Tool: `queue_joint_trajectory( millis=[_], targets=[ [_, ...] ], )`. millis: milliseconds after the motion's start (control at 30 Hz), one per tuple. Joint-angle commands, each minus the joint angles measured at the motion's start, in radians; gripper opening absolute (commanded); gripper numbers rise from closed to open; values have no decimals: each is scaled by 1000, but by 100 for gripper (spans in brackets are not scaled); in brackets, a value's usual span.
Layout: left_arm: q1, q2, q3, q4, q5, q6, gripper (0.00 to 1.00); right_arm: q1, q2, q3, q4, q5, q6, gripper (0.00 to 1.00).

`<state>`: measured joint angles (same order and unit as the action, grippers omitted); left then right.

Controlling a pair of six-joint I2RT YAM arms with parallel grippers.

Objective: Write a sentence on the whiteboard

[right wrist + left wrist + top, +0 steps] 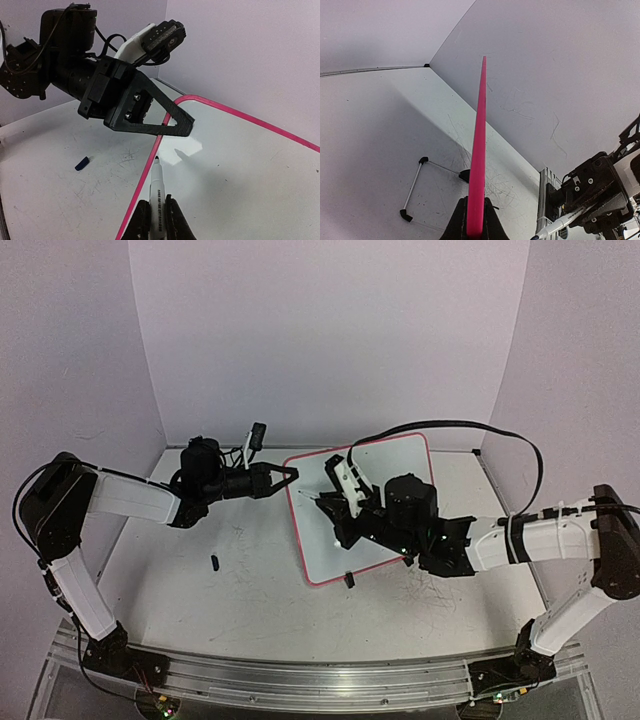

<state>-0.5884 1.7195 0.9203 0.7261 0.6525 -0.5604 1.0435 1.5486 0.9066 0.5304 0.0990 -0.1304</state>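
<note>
The whiteboard [390, 465], white with a pink-red rim, lies mid-table, and its face [240, 165] carries no sentence. My left gripper [290, 476] is shut on the board's left rim. In the left wrist view that rim [480, 145] runs edge-on out of the black jaws of the left gripper [475, 227]. My right gripper [157, 217] is shut on a white marker [157, 187]. Its uncapped tip sits just inside the rim [150, 162], close under the left gripper's fingers [172, 125]. From above, the right gripper [335, 508] hangs over the board's left part.
A dark marker cap [214, 562] lies on the scuffed tabletop left of the board, also seen as a cap [82, 163] from the right wrist. A black clip foot [349, 580] sticks out at the board's near edge. A thin wire stand [415, 185] shows beside the rim.
</note>
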Motion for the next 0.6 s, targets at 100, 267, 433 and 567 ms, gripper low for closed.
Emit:
queue_joint_trajectory(
  millis=[100, 267, 433, 567],
  targets=[
    [-16, 0, 2, -78, -5, 36, 0, 22, 12, 16, 26, 38, -8, 0],
    [-16, -1, 4, -80, -4, 39, 0, 22, 5, 3, 35, 103, 0, 0],
    [-17, -3, 5, -83, -5, 39, 0, 23, 17, 7, 36, 119, 2, 0],
    [-17, -4, 4, -83, -5, 39, 0, 23, 33, 21, 30, 112, 2, 0]
  ],
)
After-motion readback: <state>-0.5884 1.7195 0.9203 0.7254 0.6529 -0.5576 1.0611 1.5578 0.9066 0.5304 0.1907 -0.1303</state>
